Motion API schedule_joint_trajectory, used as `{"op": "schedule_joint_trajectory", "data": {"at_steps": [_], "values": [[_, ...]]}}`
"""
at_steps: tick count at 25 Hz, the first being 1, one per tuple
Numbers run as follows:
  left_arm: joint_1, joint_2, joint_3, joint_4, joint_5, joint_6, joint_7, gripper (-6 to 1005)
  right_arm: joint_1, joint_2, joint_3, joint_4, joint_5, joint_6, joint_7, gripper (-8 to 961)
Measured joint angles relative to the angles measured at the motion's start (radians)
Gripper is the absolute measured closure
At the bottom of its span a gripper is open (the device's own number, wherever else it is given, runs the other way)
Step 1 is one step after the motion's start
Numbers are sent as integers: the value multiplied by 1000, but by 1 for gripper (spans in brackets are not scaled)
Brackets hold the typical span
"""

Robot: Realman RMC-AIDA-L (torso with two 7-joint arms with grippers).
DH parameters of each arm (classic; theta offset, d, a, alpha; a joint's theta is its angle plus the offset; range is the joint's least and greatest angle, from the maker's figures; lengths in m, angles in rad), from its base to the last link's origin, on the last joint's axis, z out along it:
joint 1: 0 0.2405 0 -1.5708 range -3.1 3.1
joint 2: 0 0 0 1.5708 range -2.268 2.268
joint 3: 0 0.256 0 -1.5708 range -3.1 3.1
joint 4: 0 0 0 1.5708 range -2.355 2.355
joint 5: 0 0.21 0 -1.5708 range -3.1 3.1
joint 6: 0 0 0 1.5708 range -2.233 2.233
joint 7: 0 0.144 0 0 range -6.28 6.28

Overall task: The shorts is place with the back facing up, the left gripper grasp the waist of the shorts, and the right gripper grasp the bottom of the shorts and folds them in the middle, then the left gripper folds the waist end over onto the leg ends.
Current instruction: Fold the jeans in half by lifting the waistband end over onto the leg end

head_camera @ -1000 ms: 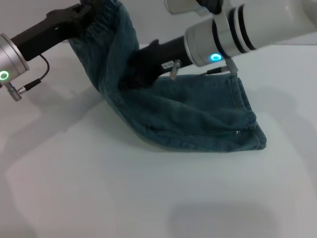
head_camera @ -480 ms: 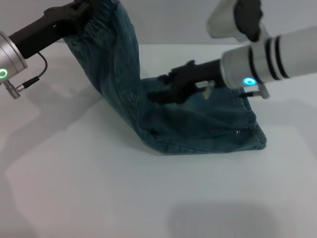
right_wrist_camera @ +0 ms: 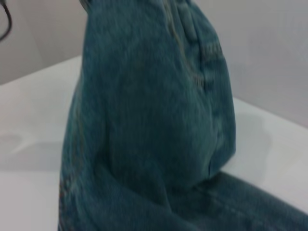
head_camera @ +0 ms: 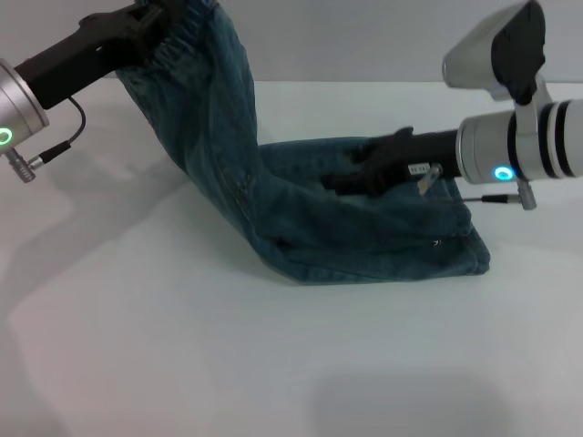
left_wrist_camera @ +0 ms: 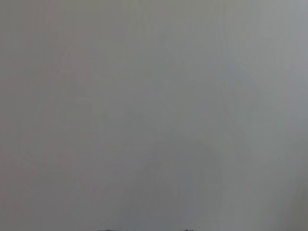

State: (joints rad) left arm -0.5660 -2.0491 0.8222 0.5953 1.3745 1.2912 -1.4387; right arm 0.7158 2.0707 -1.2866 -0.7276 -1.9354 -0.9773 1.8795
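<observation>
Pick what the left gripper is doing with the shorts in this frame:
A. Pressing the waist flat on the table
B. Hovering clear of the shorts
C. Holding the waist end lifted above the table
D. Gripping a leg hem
C: the left gripper has its jaws shut on the gathered waist, holding that end of the shorts raised above the table.

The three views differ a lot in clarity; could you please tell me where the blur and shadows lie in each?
Head view: sharp; soft shadows fall on the table left of the lifted shorts, held at the waist by the left gripper; the right gripper is above the flat part. Left wrist view: featureless grey. Right wrist view: close denim, softly blurred.
</observation>
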Motion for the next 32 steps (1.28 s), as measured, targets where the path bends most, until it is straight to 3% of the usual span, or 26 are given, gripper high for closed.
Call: {"op": "schedule_joint_trajectory", "data": {"at_steps": [7, 32], "values": [[-6, 0, 7, 1, -5, 18, 0, 929, 16, 5, -22, 66, -1, 15, -3, 395], [-57, -9, 11, -9, -30, 166, -17, 931, 121, 11, -209, 78, 97, 18, -3, 396]]}}
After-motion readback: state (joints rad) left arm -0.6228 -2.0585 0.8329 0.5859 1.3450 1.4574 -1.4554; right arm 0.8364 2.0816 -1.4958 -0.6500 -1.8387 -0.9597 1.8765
